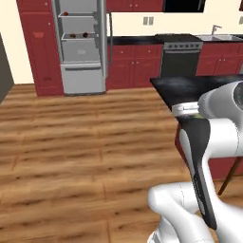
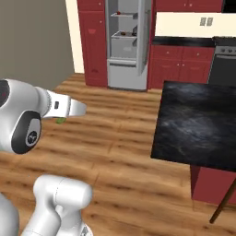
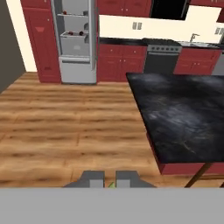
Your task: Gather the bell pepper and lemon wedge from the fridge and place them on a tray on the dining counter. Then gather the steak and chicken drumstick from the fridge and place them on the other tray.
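Carrying small green item (image 3: 112, 185), likely lemon wedge, pinched between nearly closed gripper (image 3: 110, 180) tips. Dining counter (image 3: 183, 118) lies at 2 o'clock in hand view, near; fridge (image 3: 76, 41) far at 11.

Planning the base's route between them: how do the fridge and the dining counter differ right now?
The fridge is grey and upright with its door open against the far wall; the dining counter is black, flat and close by. The fridge's shelves hold small dark items; the counter's visible top is bare. Both stand on wood flooring beside red cabinetry.
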